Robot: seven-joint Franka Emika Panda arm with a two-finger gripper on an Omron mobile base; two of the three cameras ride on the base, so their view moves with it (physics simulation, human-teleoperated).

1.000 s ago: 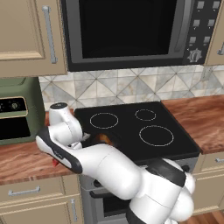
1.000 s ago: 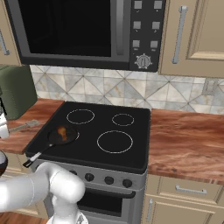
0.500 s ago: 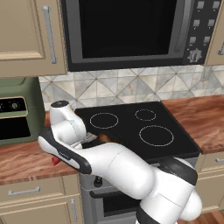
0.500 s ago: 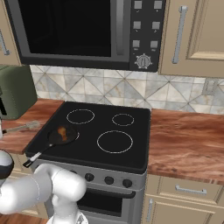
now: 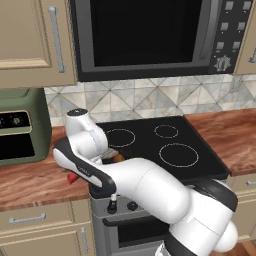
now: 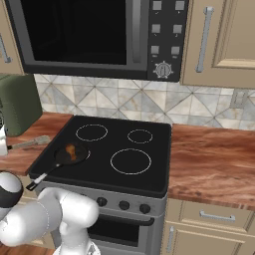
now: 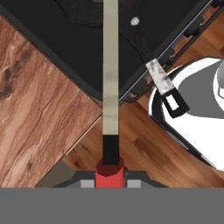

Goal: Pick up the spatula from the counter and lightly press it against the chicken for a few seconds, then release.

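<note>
You had the gripper pressed together on the red end of the spatula, pinching it between both fingertips. In the hand view the spatula ran straight away from the fingers: a red grip, a short black neck, then a long pale blade. It crossed the near left corner of the stove and reached toward the dark pan. The blade's far end ran out of that view, so you could not tell from it whether the blade touched the food.

In the right base view the spatula showed as a pale bar above the wooden counter left of the stove, pointing right toward the pan. Its tip sat near the pan's left rim. The chicken lay in the pan on the near left burner. From that angle you could not tell whether the blade and the meat were in contact.

The pan's handle stuck out past the stove's front edge, just to the right of the spatula and apart from it.

In the left base view the arm folded left over the counter. A green countertop oven stood at the far left, and a microwave hung above the stove.
</note>
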